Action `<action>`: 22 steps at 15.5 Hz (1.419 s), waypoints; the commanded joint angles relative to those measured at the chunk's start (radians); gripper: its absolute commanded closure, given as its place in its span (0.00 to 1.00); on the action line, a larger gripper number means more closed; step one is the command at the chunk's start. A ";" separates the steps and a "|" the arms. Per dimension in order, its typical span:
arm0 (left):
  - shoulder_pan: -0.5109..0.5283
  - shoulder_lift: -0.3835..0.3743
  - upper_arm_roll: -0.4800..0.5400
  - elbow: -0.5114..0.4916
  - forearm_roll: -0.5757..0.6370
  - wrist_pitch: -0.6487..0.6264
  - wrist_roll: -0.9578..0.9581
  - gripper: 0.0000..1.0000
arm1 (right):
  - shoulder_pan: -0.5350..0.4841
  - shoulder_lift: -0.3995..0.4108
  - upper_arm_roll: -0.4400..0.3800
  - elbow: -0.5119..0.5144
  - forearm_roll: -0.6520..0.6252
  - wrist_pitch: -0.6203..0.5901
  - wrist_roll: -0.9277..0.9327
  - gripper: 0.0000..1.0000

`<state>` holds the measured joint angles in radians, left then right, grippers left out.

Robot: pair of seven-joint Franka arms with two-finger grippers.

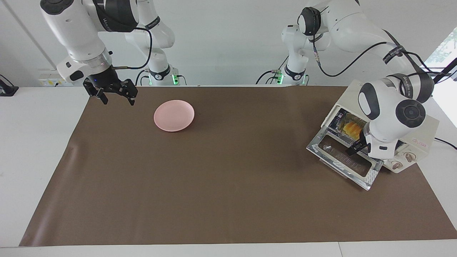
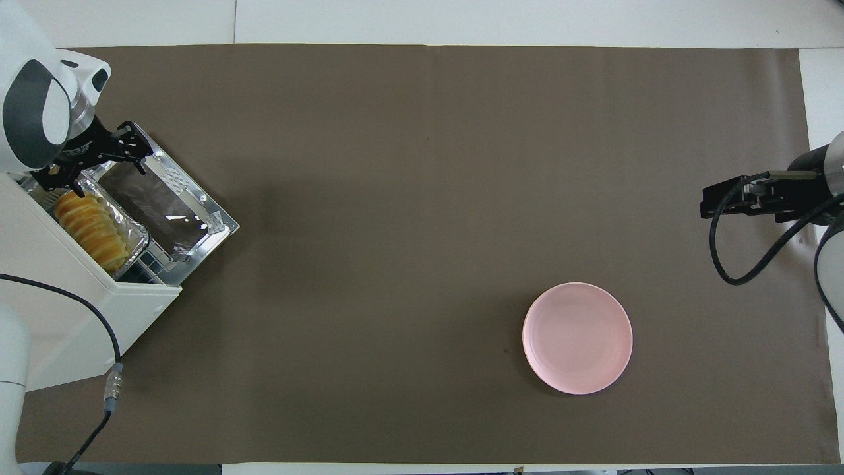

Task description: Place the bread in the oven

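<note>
Release step of putting the bread away, judged close to finished. Left claw (image 2: pixel 99 161) spread wide and holding nothing, hanging over the dropped-open glass door (image 2: pixel 173 210) of the boxy cream-white toaster oven (image 2: pixel 62 297), at the door's hinge edge just outside the oven's mouth. Row of yellow-orange ridged bread slices (image 2: pixel 89 229) in its small silver foil tray (image 2: pixel 135 232) lying inside the oven on the wire rack, just under and a little inward of that claw, apart from its fingertips. In the facing view, same reading: left claw (image 1: pixel 356 147) above the door, bread (image 1: pixel 351 126) visible deeper in the cavity.

Right claw (image 1: pixel 114 94) also wide and empty, waiting up in the air over the worktop's edge at the right arm's end, well apart from the oven; round pink plate (image 1: pixel 174 115) bare, lying beside and below it.

Next move, as a judgement: back the left claw clear of the door's swing, drop under the door's free edge, then lift and push it shut. Calls for care not to drag the foil tray outward and not to catch the door frame.
</note>
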<state>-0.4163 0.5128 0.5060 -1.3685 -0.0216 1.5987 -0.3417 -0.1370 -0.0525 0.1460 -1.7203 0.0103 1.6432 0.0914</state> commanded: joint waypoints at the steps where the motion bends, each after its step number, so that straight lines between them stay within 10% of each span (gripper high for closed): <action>1: -0.024 -0.063 0.000 -0.009 0.020 -0.005 0.099 0.00 | -0.010 0.003 0.006 0.007 0.011 -0.014 -0.015 0.00; 10: -0.032 -0.303 -0.010 -0.044 0.019 -0.186 0.331 0.00 | -0.010 0.002 0.006 0.007 0.011 -0.014 -0.015 0.00; 14: 0.158 -0.465 -0.263 -0.107 0.020 -0.324 0.375 0.00 | -0.010 0.003 0.006 0.007 0.011 -0.014 -0.015 0.00; 22: 0.309 -0.559 -0.435 -0.198 0.019 -0.271 0.385 0.00 | -0.010 0.003 0.006 0.007 0.011 -0.014 -0.015 0.00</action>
<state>-0.1369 -0.0027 0.1009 -1.5046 -0.0203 1.2799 0.0218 -0.1370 -0.0525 0.1461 -1.7203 0.0103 1.6432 0.0914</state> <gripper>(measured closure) 0.000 0.000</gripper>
